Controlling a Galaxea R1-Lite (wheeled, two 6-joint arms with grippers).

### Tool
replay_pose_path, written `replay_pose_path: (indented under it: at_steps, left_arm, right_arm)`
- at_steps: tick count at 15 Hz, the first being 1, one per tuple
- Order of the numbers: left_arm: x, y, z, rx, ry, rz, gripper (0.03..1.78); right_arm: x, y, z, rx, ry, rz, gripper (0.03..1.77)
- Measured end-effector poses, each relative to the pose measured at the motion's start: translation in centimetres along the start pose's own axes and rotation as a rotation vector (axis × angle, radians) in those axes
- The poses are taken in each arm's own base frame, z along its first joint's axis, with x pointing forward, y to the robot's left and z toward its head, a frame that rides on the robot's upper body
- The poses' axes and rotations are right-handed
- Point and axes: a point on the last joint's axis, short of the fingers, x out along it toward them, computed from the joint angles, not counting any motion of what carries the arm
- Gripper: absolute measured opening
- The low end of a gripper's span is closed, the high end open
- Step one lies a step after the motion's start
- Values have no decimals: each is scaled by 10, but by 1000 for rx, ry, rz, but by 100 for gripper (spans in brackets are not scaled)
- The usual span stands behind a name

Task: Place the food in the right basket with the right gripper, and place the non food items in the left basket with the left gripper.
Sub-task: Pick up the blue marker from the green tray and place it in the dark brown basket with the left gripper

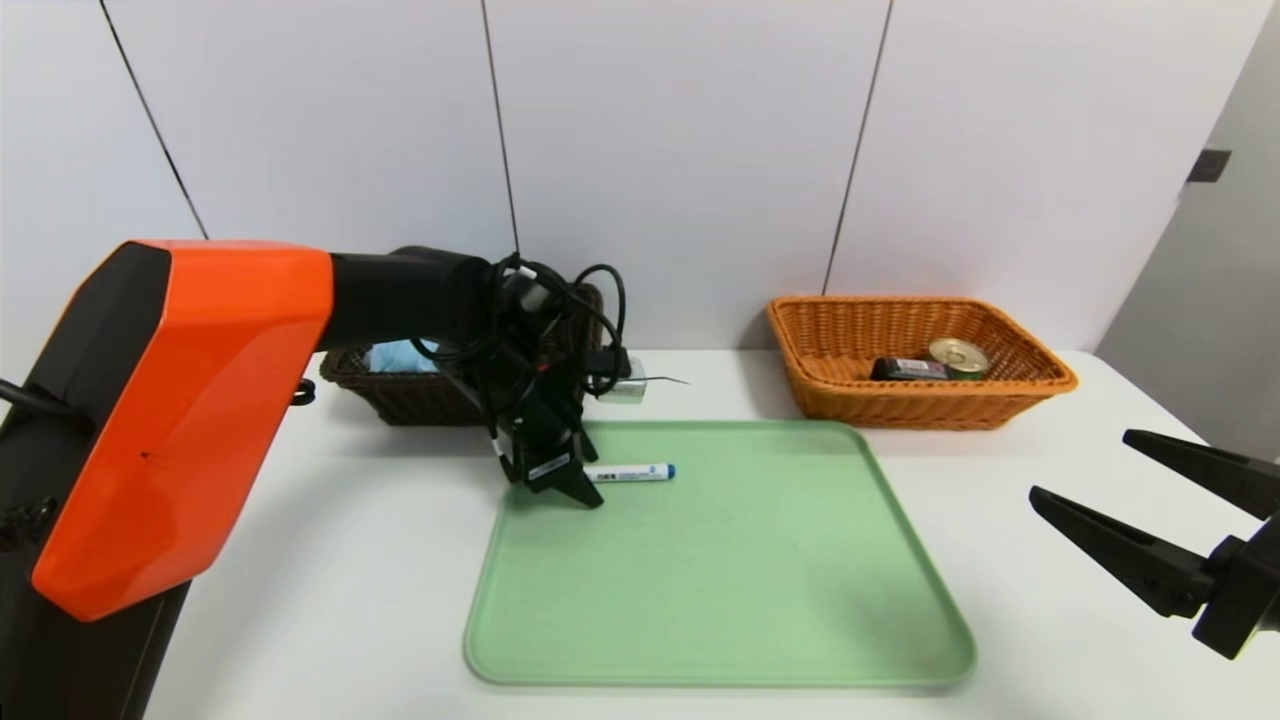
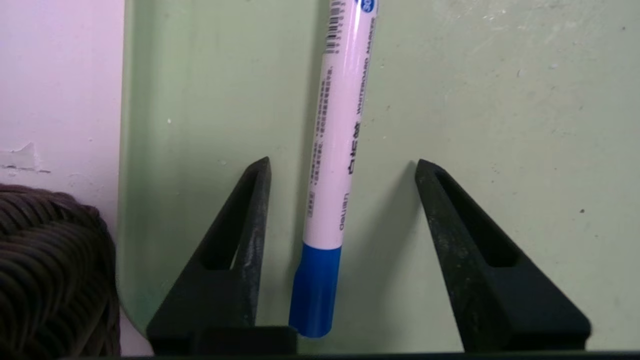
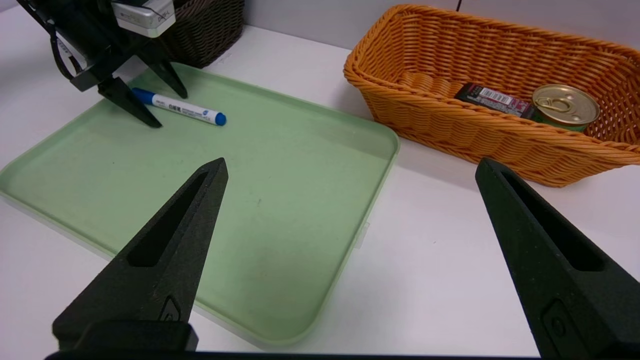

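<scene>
Left tool (image 2: 342, 165): fingers apart, I see them straddling the marker (image 2: 335, 150).
Axis: marker probably crosses my closing line squarely.

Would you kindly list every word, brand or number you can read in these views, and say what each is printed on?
"WHITEBOARD MARKER": on the barrel of the white marker.
"deli": brand, near its blue cap.
Barcode, small print and Chinese characters on the marker: too small to read.
Black food box label: blurred, unreadable.
Tin: no legible text.
</scene>
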Motion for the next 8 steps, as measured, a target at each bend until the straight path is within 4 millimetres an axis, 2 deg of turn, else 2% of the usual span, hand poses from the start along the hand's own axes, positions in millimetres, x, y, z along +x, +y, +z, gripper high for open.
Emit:
replay_pose_path:
  at_steps: [3, 4, 5, 8]
  left_arm:
    - [-2, 0, 0, -1, -2, 4, 68]
    - [-2, 1, 0, -1, -2, 5, 28]
    - [-3, 1, 0, -1, -3, 7, 17]
    - [-5, -2, 0, 0, 1, 3, 17]
  right_arm:
    - [1, 0, 0, 0, 1, 2, 171]
    - [1, 0, 0, 0, 0, 1, 171]
    - [1, 0, 0, 0, 1, 1, 171]
    - [1, 0, -1, 2, 5, 1, 171]
